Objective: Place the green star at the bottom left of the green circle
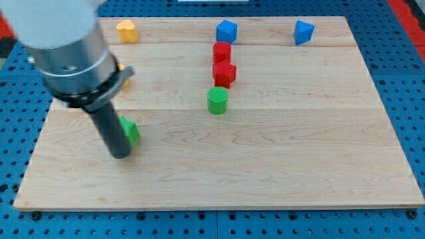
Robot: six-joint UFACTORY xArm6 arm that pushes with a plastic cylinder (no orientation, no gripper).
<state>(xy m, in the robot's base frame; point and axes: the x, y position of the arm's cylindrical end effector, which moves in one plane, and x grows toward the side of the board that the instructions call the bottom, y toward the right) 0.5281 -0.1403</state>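
Note:
The green star (pixel 129 130) lies on the wooden board at the view's left, partly hidden behind my rod. My tip (pixel 120 155) rests on the board just below and left of the star, touching or nearly touching it. The green circle (pixel 217 100), a short green cylinder, stands near the board's middle, well to the right of the star and a little higher in the view.
Two red blocks (pixel 223 64) stack in a line just above the green circle. A blue block (pixel 226 30) and another blue block (pixel 303 32) sit at the top edge. A yellow block (pixel 127 31) is top left; an orange piece (pixel 123 81) peeks from behind the arm.

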